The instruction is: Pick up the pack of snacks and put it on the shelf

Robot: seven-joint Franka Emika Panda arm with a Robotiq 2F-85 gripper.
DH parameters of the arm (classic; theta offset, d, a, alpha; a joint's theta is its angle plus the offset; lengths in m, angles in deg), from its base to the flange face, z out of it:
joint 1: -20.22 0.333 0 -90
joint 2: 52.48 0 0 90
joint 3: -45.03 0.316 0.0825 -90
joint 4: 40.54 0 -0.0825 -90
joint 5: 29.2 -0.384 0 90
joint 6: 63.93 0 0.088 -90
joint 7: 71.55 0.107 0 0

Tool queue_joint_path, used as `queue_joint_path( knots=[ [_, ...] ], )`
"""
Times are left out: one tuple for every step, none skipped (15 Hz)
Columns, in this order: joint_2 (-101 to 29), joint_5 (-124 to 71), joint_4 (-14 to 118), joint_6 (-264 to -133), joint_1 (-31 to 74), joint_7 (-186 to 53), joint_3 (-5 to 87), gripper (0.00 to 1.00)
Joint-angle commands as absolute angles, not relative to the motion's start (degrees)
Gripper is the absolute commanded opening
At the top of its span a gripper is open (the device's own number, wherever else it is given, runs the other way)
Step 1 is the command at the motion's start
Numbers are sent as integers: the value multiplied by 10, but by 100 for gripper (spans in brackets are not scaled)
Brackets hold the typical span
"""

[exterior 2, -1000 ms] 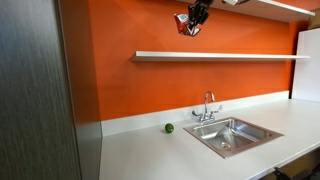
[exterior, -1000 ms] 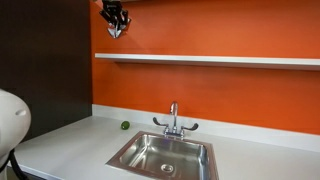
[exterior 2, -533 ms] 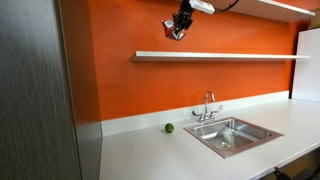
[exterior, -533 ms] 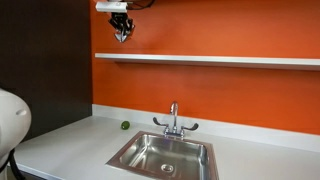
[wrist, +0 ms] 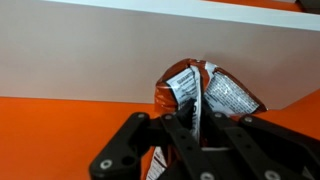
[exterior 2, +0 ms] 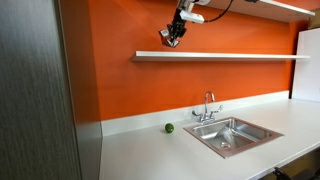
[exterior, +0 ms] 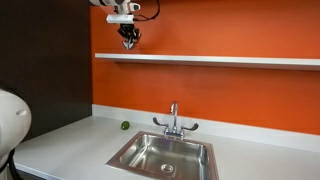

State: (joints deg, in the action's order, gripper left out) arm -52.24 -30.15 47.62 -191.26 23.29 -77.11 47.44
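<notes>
The gripper (exterior: pixel 129 41) is clenching the pack of snacks (wrist: pixel 218 96), which is poking out between its fingers, hovering above the shelf (exterior: pixel 220 60) over the worktop's (exterior: pixel 62 146) back edge.

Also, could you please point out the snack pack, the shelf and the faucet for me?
snack pack (wrist: pixel 228 97), wrist view, its crumpled printed face.
shelf (exterior: pixel 220 61), an exterior view, its front edge.
faucet (exterior 2: pixel 208 105), an exterior view, its upright spout.

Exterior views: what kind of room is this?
Probably a kitchenette or break room: a steel sink with a faucet set into a white countertop, and a white wall shelf on the orange wall above it.
</notes>
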Motion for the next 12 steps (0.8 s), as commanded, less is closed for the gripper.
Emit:
queue_joint_path(
  knots=[
    [-489, -274, 433, -1877, 229, -741, 471, 2],
    [-484, -271, 433, -1874, 228, -738, 469, 2],
    [-480, -269, 432, -1870, 228, -735, 468, 2],
    [-477, -268, 432, -1866, 227, -734, 465, 2],
    [-475, -269, 429, -1861, 226, -733, 463, 2],
    [-473, -269, 430, -1860, 226, -732, 461, 2],
    [-471, -269, 427, -1857, 226, -730, 459, 2],
    [-470, -268, 426, -1856, 226, -727, 458, 2],
    [-469, -267, 423, -1852, 226, -725, 457, 31],
    [-468, -266, 422, -1850, 226, -722, 456, 33],
    [-469, -264, 421, -1847, 226, -720, 455, 39],
    [-472, -262, 424, -1847, 226, -718, 454, 47]
  ],
)
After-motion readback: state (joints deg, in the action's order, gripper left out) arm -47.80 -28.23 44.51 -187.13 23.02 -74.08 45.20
